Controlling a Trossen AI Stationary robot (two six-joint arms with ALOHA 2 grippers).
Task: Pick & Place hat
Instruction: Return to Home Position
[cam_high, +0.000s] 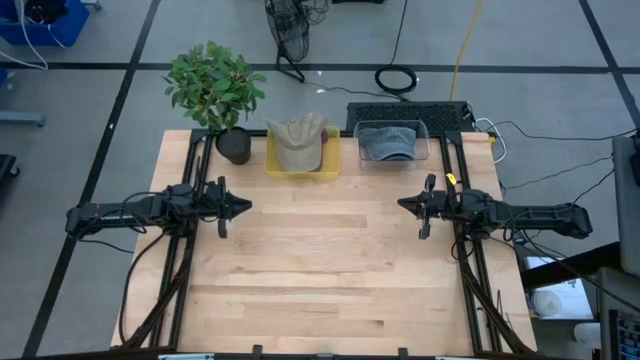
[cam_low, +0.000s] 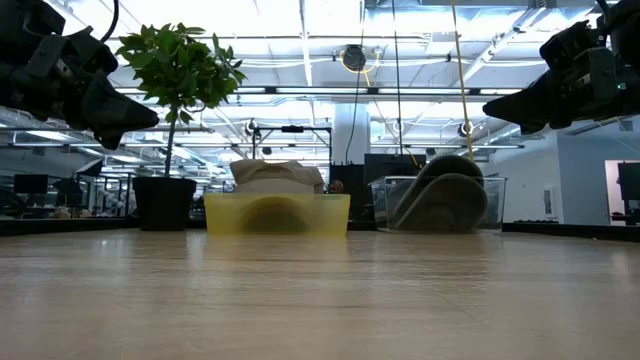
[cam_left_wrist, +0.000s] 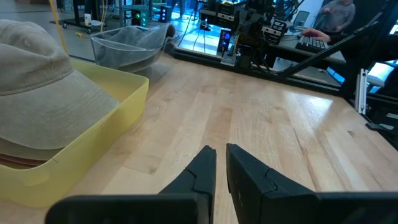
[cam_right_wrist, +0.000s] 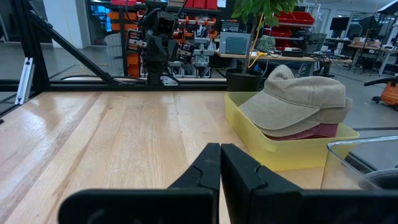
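A: Where is the left end effector (cam_high: 243, 207) sitting?
B: It is hovering over the left side of the surface (cam_high: 320, 270), pointing inward. Its fingers are resting almost together and gripping nothing.
A: What is standing along the far edge?
B: A plant (cam_high: 213, 85) is sitting at the left. Just beside it, the yellow bin (cam_high: 272, 165) is holding stacked tan caps (cam_high: 298, 142), with a reddish one showing underneath from the right wrist view. Near that, the clear bin (cam_high: 424, 140) is holding a grey cap (cam_high: 386, 146).
A: And the right end effector (cam_high: 404, 204)?
B: It is hovering over the right side, facing the left one from well apart. Its fingers are pressing together, and it is carrying nothing.
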